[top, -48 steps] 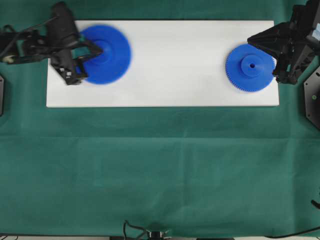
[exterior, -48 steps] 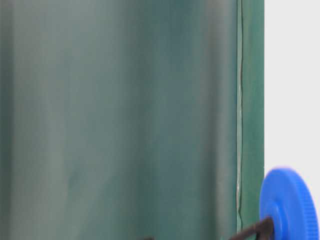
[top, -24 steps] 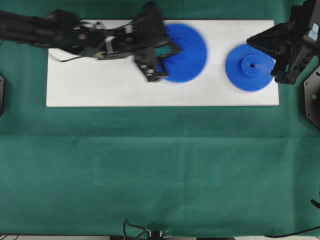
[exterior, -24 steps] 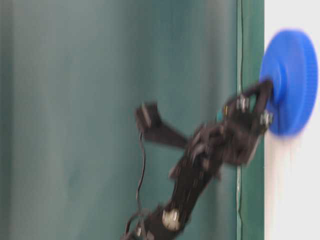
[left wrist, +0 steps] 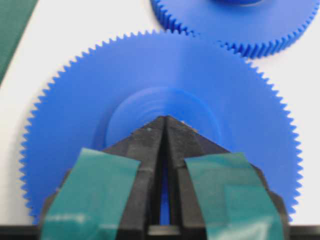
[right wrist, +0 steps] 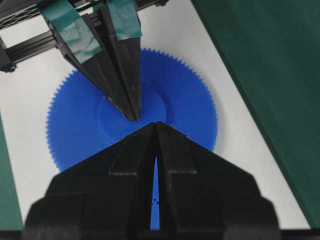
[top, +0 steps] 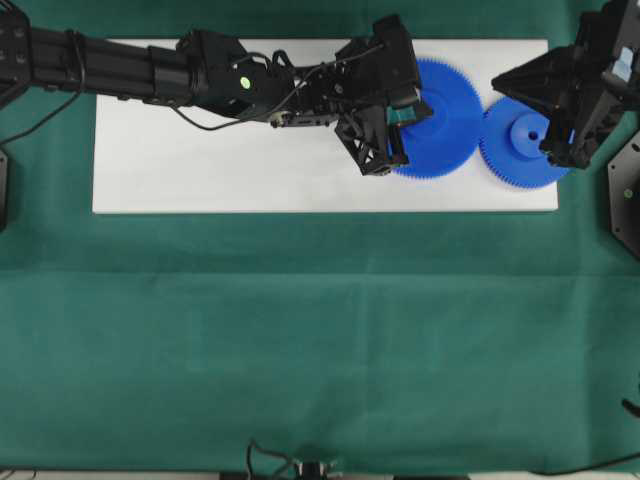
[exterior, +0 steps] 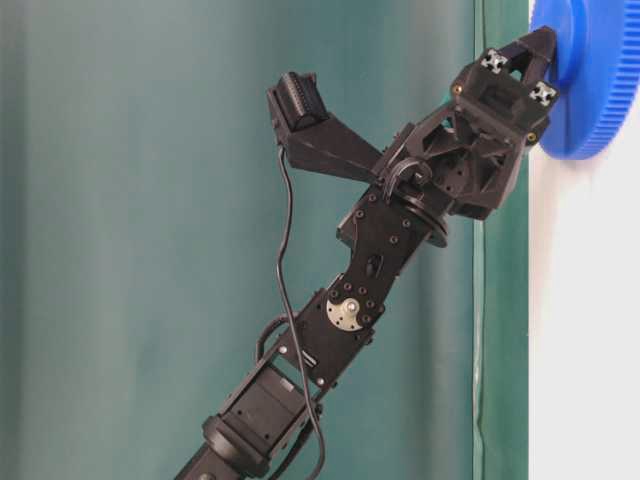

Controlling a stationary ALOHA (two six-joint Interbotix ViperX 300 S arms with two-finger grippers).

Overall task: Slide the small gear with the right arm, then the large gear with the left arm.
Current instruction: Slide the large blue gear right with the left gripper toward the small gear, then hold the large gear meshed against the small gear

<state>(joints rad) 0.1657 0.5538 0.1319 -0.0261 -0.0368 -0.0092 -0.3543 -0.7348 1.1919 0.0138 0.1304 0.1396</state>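
Note:
The large gear lies flat on the white board, right of its middle. Its teeth meet those of the small gear at the board's right end. My left gripper, with teal patches, is shut, and its tip rests on the large gear's hub. The table-level view shows that left gripper touching the large gear. My all-black right gripper is shut above the small gear, hiding part of it. In the right wrist view the right gripper faces the left fingers across the large gear.
Green cloth covers the table around the board. The left arm stretches along the board's far edge. The small gear's rim lies just beyond the large gear. A black fixture stands right of the board.
The left arm swept the large gear from the board's left end to the right until it met the small gear. The small gear shifted slightly right.

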